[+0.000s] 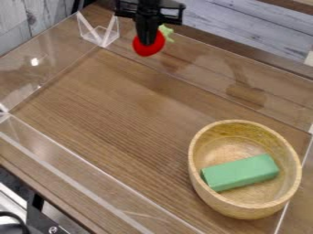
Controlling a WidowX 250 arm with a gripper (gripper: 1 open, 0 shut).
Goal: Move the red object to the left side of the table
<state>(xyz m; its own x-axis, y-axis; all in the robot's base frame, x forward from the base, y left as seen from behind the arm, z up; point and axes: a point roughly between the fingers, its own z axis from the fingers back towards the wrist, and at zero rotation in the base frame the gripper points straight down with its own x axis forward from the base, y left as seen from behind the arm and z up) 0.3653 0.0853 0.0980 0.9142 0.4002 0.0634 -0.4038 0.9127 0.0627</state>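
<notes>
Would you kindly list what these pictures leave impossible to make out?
- Gripper, camera view: its upper body and the arm are cut off by the top edge.
- Red object: its top is covered by the fingers; whether it touches the table is unclear.
- Green block: its underside is hidden inside the wooden bowl.

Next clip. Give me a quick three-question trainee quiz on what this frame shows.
1. True or false: the pincer is shut on the red object.
2. What lies inside the wooden bowl? A) a red toy B) a green block C) nothing
3. Fill in: the red object is near the ____ edge of the table, as the camera sees it.

Key:
1. True; the dark pincer clamps the red toy from above.
2. B; the green block lies flat in the bowl at lower right.
3. Far; it sits at the top of the picture, by the back acrylic wall.
</notes>
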